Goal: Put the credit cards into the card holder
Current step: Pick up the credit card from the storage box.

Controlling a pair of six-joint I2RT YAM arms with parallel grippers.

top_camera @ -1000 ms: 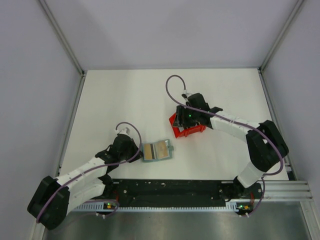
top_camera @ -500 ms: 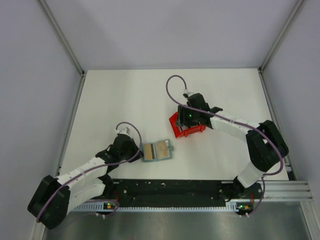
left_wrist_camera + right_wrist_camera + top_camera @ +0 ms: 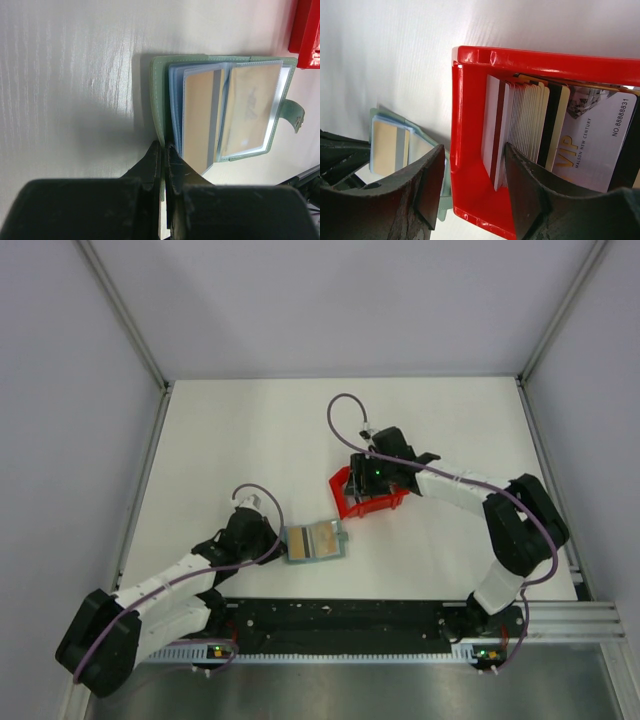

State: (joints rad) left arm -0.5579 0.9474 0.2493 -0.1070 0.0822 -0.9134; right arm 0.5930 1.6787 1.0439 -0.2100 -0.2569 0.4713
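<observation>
The grey-green card holder [image 3: 314, 541] lies open on the table with two tan cards [image 3: 197, 120] in its clear sleeves. My left gripper [image 3: 277, 541] is shut on the holder's left cover edge; in the left wrist view [image 3: 165, 147] the jaws pinch the green cover [image 3: 159, 90]. The other credit cards [image 3: 520, 125] stand packed on edge in a red bin [image 3: 345, 502], with a white VIP card [image 3: 600, 135] at the right. My right gripper [image 3: 475, 185] is open and low over the bin [image 3: 470, 160]. One finger is outside the bin's wall and the other is against the card stack.
The red bin's corner [image 3: 307, 30] is close to the holder's strap tab [image 3: 295, 110]. The holder also shows in the right wrist view [image 3: 390, 145], just left of the bin. White table [image 3: 230, 440] lies behind, grey walls stand around it, and a black rail [image 3: 350, 615] runs along the front.
My right gripper and the red bin have shifted a little left, toward the holder, and the bin has turned slightly. My left gripper and the holder have not moved.
</observation>
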